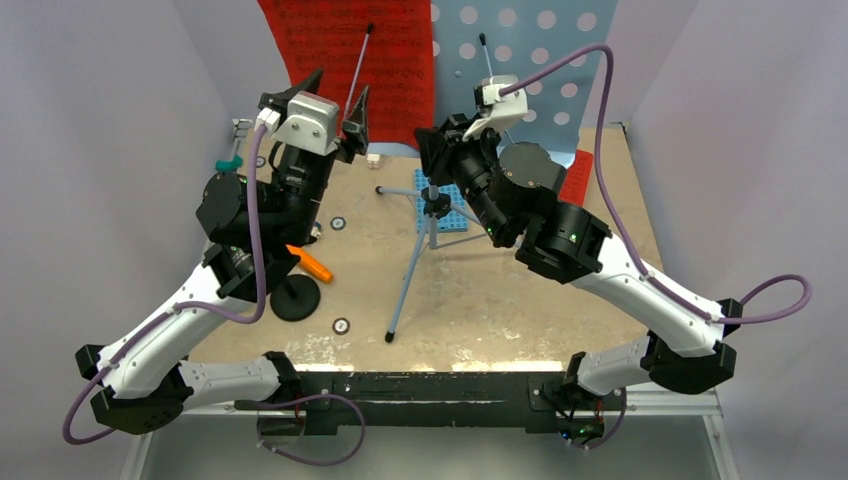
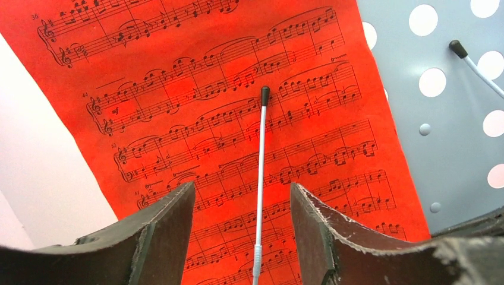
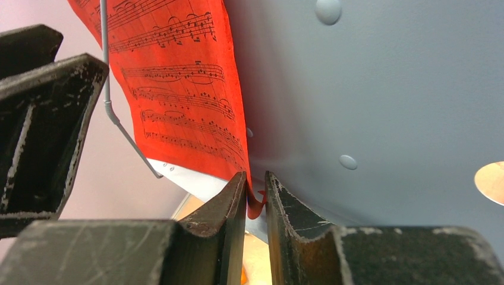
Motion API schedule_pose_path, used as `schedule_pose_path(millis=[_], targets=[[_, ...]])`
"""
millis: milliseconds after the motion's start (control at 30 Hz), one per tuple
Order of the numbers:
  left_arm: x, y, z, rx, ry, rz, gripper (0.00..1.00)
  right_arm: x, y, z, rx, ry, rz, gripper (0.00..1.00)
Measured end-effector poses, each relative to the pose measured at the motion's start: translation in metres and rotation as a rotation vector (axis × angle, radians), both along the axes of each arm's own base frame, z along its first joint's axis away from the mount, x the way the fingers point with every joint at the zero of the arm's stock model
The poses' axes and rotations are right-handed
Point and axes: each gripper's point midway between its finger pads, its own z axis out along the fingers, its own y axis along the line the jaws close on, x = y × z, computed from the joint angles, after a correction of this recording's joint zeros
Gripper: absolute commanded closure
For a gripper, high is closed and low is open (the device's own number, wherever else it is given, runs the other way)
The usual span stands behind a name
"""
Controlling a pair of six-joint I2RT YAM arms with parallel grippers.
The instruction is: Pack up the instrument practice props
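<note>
The red sheet-music pages [image 1: 385,70] lay against the pale-blue perforated music stand [image 1: 520,60] at the far edge of the surface [image 1: 500,300], with a thin white retaining wire [image 2: 261,178] tipped in black crossing their face. At the pages' bottom corner, the right arm's fingers [image 3: 229,219] were pinched almost together on a curl of the red paper, close against the stand's blue panel. The left arm's fingers [image 2: 166,231] stood released and apart, one on either side of the wire without touching it, just in front of the printed staves. The stand's grey tripod legs [image 1: 425,240] spread over the middle of the surface, above a blue studded plate [image 1: 450,215]. Nearer the left arm, the orange toy microphone [image 1: 312,264] leaned on its black round-based stand [image 1: 295,298], well apart from the pages.
</note>
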Motion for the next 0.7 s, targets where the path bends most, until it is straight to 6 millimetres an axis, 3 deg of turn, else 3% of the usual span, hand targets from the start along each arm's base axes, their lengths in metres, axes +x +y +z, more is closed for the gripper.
schedule_pose_path(millis=[200, 467, 700], targets=[[0.005, -0.005, 0.002, 0.012, 0.000, -0.004, 0.56, -0.001, 0.003, -0.001, 0.000, 0.000, 0.017, 0.80], [0.014, -0.019, -0.009, 0.057, 0.029, -0.015, 0.59, -0.003, 0.001, -0.001, 0.003, 0.002, 0.019, 0.81], [0.018, -0.023, -0.013, 0.068, 0.038, -0.015, 0.95, -0.005, -0.003, 0.001, 0.011, -0.001, 0.019, 0.82]])
